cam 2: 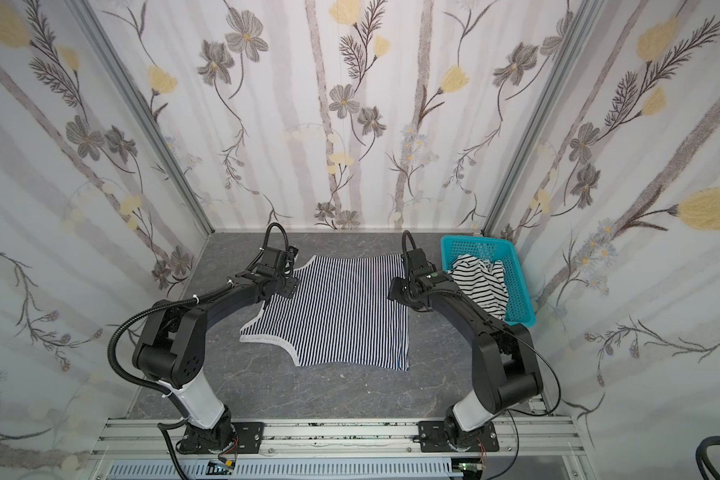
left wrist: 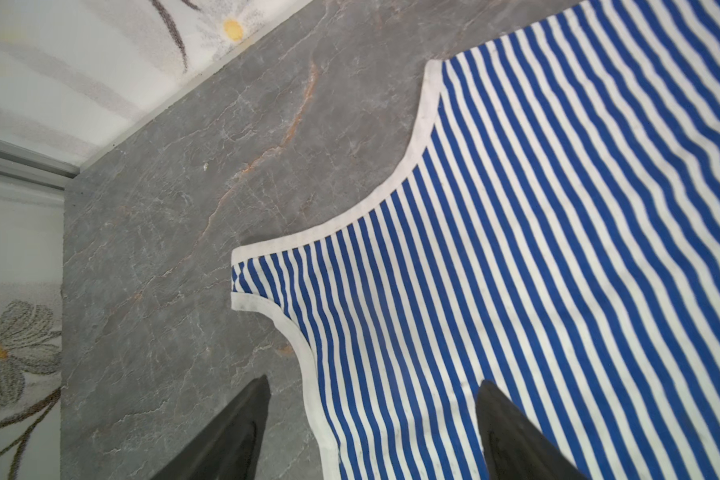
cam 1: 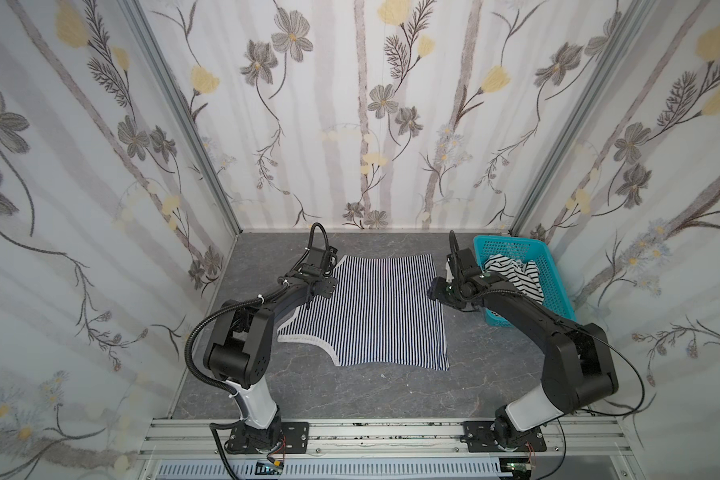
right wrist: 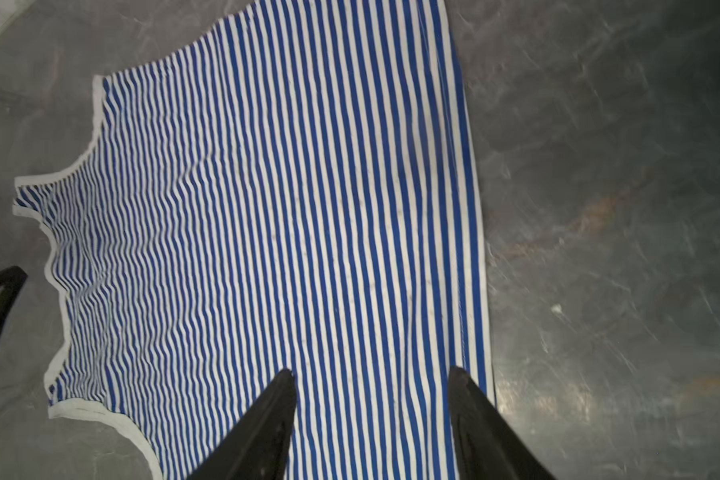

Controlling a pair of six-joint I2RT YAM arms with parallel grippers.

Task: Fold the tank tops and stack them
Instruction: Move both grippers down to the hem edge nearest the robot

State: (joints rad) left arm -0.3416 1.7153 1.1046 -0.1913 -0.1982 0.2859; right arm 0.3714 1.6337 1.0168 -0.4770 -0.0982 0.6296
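Note:
A finely striped navy-and-white tank top (cam 1: 375,316) (cam 2: 341,316) with white trim lies flat in the middle of the grey table. My left gripper (left wrist: 373,381) (cam 1: 312,297) is open at the top's strap end. In the left wrist view one finger is over bare table and the other over the stripes, with the neckline trim between them. My right gripper (right wrist: 371,370) (cam 1: 435,297) is open over the stripes just inside the hem edge and holds nothing. A white tank top with wider black stripes (cam 1: 516,274) (cam 2: 481,282) lies crumpled in the basket.
The turquoise perforated basket (cam 1: 553,286) (cam 2: 516,291) stands at the back right, just behind my right arm. Flower-papered walls close the table in on the left, back and right. An aluminium rail (cam 1: 391,432) carrying both arm bases runs along the front.

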